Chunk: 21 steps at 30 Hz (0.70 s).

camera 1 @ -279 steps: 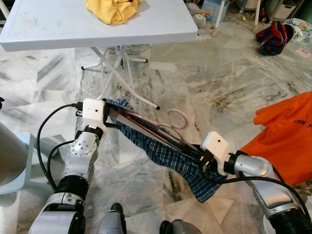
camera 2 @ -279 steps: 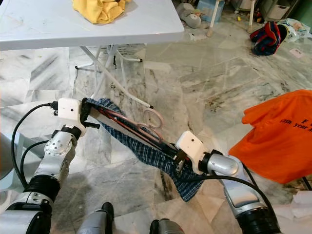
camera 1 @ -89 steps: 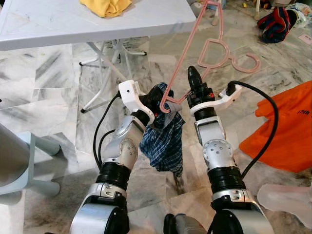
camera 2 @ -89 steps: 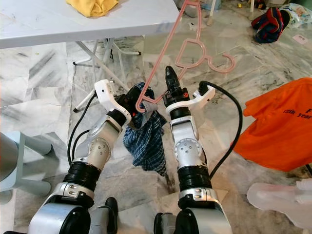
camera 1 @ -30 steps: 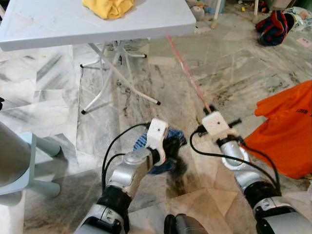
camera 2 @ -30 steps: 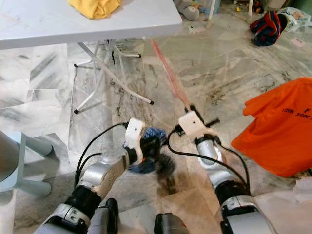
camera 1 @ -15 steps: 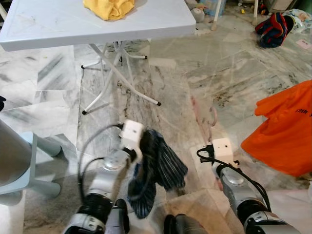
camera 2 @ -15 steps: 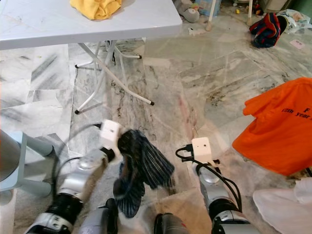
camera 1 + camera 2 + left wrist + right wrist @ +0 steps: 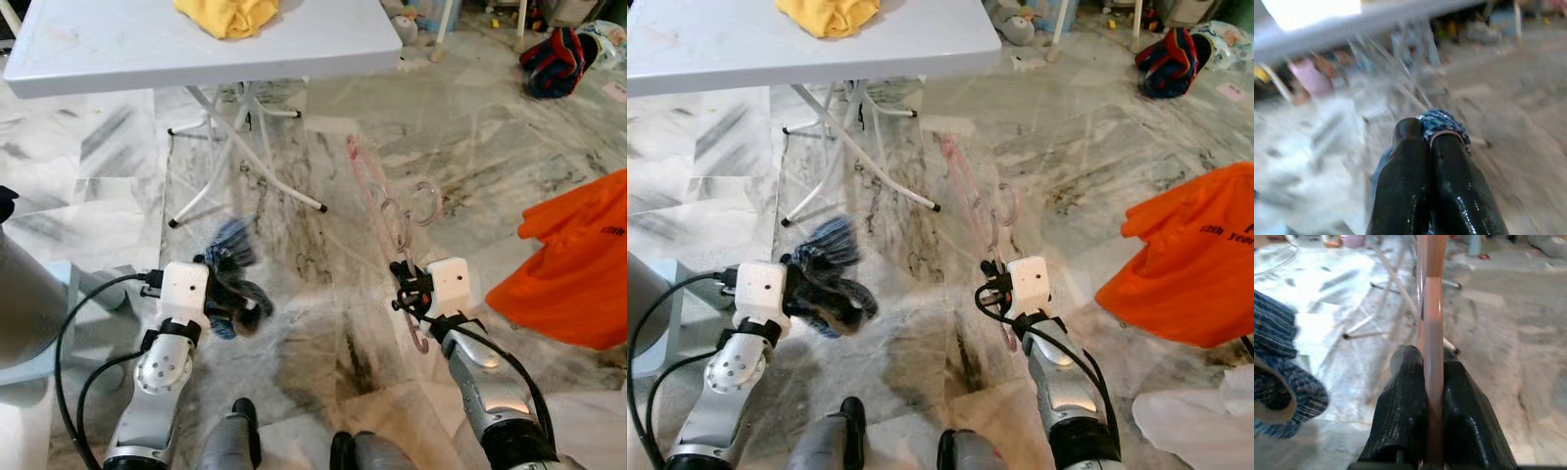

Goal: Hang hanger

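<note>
A thin pink hanger (image 9: 368,184) slants forward and low over the marble floor, its hook (image 9: 427,202) off to the right. My right gripper (image 9: 403,286) is shut on its near end; in the right wrist view both fingers (image 9: 1406,377) pinch the pink bar (image 9: 1432,308). A bunched blue plaid cloth (image 9: 231,257), blurred by motion, is held at the left by my left gripper (image 9: 231,307). In the left wrist view the two black fingers (image 9: 1448,161) press together on a fold of the cloth (image 9: 1442,121). Cloth and hanger are apart.
A white folding table (image 9: 127,49) stands ahead on the left, a yellow cloth (image 9: 227,14) on it and its metal legs (image 9: 257,162) reaching toward the hanger. An orange shirt (image 9: 578,255) hangs at the right. A grey stool (image 9: 24,313) is at the left, and red-blue clothing (image 9: 554,61) lies far right.
My left arm has swung out to the left and the plaid cloth, hanging loose before, is now bunched at the gripper. The hanger in my right gripper shows sharper.
</note>
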{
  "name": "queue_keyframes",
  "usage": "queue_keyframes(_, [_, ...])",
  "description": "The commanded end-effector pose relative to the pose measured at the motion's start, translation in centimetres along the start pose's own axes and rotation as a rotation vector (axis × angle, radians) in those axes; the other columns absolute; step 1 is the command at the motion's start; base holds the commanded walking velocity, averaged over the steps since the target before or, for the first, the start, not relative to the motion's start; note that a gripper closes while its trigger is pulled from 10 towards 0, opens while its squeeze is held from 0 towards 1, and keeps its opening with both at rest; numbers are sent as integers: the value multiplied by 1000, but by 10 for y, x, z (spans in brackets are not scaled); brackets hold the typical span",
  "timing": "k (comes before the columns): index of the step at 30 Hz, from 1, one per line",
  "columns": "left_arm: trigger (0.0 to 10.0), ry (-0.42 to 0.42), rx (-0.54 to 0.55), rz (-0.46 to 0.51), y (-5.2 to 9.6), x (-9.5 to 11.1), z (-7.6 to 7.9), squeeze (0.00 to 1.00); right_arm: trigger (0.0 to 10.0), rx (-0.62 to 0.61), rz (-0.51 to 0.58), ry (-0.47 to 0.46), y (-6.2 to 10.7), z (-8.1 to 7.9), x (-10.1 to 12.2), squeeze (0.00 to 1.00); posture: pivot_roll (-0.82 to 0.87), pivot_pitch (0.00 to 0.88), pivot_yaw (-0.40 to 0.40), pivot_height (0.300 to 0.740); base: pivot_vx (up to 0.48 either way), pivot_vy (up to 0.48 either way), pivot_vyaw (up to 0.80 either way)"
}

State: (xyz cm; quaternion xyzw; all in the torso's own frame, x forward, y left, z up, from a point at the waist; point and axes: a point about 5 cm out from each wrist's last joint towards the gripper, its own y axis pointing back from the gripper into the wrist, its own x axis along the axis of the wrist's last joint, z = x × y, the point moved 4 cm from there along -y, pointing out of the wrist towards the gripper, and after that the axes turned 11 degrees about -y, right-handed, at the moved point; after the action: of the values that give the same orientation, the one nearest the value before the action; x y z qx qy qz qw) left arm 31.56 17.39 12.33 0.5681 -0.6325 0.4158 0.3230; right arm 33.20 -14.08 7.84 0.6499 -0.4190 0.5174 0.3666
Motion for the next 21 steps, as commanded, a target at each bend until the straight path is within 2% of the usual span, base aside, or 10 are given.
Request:
queue_keyframes(1, [10000, -8, 38, 15, 2, 5, -6, 0, 10000, 1, 19, -20, 2, -3, 5, 0, 114, 230, -102, 740, 0, 0, 0])
queue_keyframes(5, [10000, 14, 76, 15, 1, 9, -11, 0, 10000, -26, 52, -76, 2, -9, 6, 0, 123, 222, -108, 740, 0, 0, 0])
queue_keyframes(10, [10000, 16, 74, 23, 7, 12, -10, 0, 10000, -72, 132, -53, 5, -12, 22, 0, 133, 235, -116, 740, 0, 0, 0])
queue_keyframes(11, [10000, 46, 97, 13, 8, 13, -15, 0, 10000, -92, 151, -42, 6, -9, 29, 0, 138, 250, -114, 740, 281, 0, 0])
queue_keyframes(13, [10000, 55, 102, 15, 9, 17, -17, 0, 10000, -85, 169, -32, 7, -11, 36, 0, 138, 253, -109, 740, 296, 0, 0])
queue_keyframes(21, [10000, 44, 101, 24, 8, 20, -20, 0, 10000, -38, 166, -31, 5, -22, 37, 0, 144, 252, -104, 740, 343, 0, 0])
